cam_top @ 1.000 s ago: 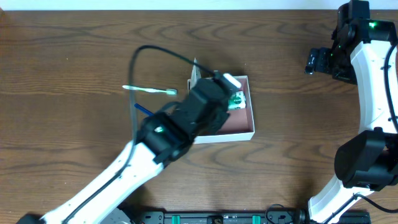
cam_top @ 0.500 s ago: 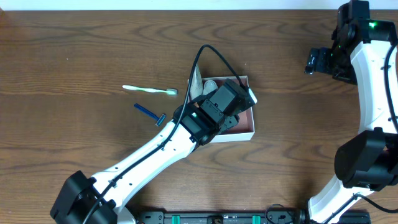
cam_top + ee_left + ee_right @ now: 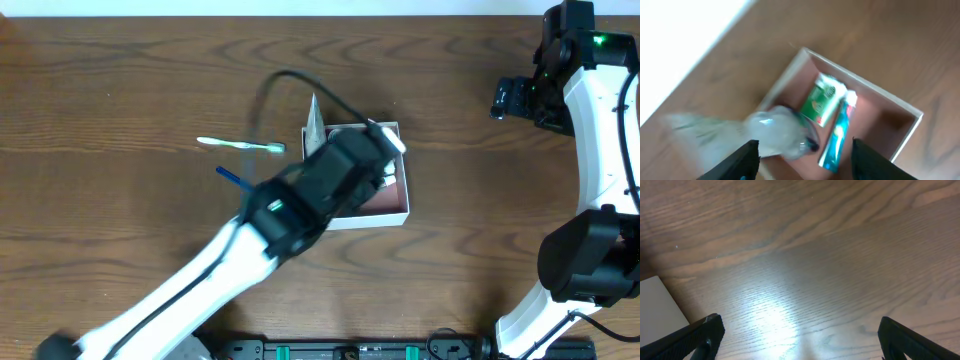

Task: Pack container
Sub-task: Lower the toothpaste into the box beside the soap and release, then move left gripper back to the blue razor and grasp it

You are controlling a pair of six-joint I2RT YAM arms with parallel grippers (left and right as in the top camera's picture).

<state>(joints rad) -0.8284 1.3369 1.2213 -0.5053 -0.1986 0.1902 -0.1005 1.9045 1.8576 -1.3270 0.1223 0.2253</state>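
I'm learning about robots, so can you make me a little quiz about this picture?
1. True or false: the toothbrush lies inside the box.
2. What colour is the razor?
3. What is the left claw holding? A: the toothbrush. B: the razor. C: nothing.

Key: 1 false, it lies outside the box. 2 blue. 3 C, the claw is open and empty.

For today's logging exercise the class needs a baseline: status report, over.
Left gripper open, empty, above container. Right gripper open, empty, well aside. Toothbrush, razor not yet in. Pale tube sticks out over rim.
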